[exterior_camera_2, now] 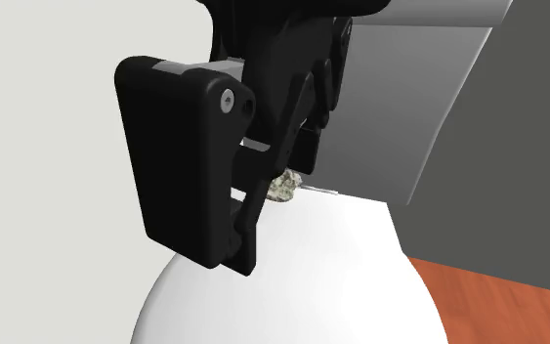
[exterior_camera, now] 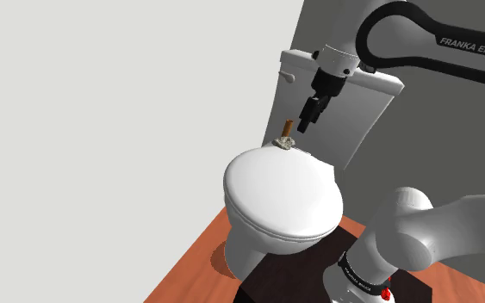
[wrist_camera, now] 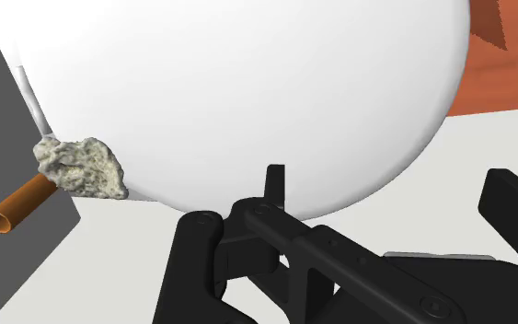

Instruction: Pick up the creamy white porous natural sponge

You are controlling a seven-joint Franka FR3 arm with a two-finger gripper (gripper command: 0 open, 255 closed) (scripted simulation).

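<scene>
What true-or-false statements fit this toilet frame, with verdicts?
1. The sponge lies at the rear edge of the lid, near the tank. True.
2. The gripper is shut on the sponge. False: it hangs open above the sponge, apart from it.
3. The lid is raised. False: it is down, covering the bowl.
4. A brown tube stands beside the sponge. True.
5. The sponge lies on the floor. False: it rests on the lid.
</scene>
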